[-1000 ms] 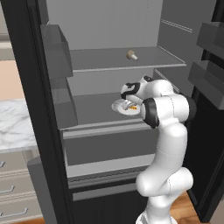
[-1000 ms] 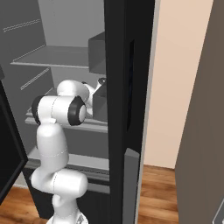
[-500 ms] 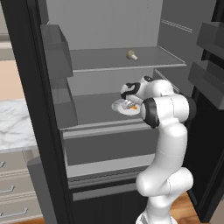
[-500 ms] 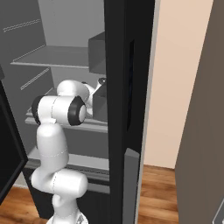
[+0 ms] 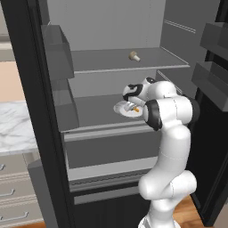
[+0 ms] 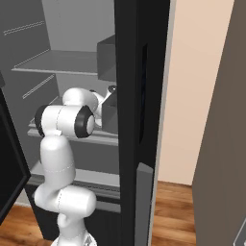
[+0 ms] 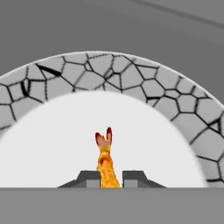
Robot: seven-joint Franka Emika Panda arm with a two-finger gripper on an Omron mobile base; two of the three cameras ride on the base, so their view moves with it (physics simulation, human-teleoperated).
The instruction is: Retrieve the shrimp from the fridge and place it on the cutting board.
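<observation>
Although the gripper (image 7: 105,178) had closed on the shrimp (image 7: 105,162), that thin pinch might slip when lifting off the plate (image 7: 52,131).

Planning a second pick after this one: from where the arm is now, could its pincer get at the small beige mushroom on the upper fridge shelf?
Probably yes, but not now. The mushroom sits unobstructed on the shelf above; the pincer is shut on the shrimp over the plate.
</observation>
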